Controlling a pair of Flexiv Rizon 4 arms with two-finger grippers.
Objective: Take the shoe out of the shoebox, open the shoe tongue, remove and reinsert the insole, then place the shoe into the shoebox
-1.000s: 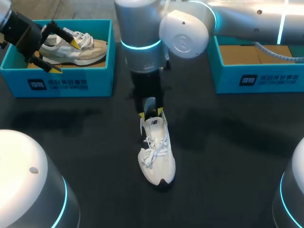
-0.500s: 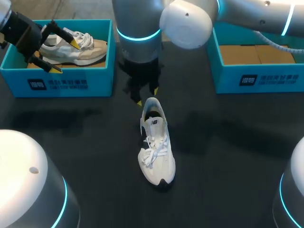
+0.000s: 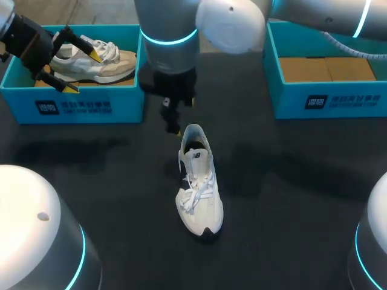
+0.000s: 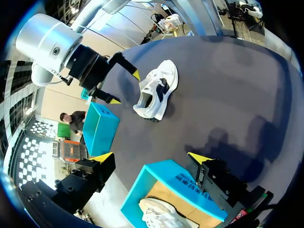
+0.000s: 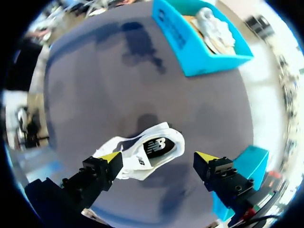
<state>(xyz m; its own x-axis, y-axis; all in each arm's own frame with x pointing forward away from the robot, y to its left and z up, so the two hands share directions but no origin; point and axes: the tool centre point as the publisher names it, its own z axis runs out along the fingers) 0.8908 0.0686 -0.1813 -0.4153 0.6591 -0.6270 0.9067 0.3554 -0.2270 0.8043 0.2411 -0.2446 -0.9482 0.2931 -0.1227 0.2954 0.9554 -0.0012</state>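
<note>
Jaws stood wide and empty on both arms.
White shoe (image 3: 199, 193) lay on the worktop (image 3: 290, 181) just beside the right jaws; left jaws hung over the shoebox (image 3: 91, 109) with another shoe (image 3: 112, 63) inside.

A dark table (image 3: 290, 199) holds a teal box (image 3: 127, 103) at ten o'clock. Inside it, on brown cardboard, lies a beige-and-white sneaker (image 3: 106, 65), toe toward three o'clock.
</note>
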